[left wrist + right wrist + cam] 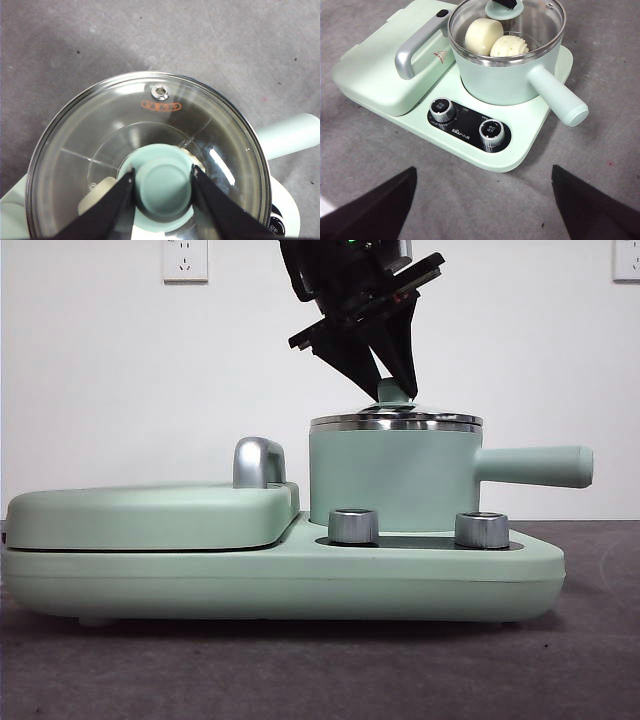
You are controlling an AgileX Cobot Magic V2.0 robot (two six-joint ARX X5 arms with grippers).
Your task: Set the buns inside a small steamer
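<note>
The small steamer [395, 480] is a mint-green pot standing on the right of the cooker base, with its glass lid [396, 421] on. My left gripper [392, 390] comes down from above, its jaws pressed on either side of the green lid knob [164, 185]. Both buns lie inside the pot, seen through the lid in the right wrist view: the smooth cream bun [483, 36] and the ridged bun [509, 46] side by side. The smooth bun also shows under the glass [95, 197]. My right gripper [482, 200] is open and empty, hanging back above the table in front of the cooker.
The flat mint-green griddle [150, 515] with its chrome handle [258, 462] fills the left of the base. Two chrome dials [353, 525] [481, 529] stand in front of the pot. The pot's straight handle [535, 466] sticks out to the right. Grey table [380, 145] surrounds the cooker.
</note>
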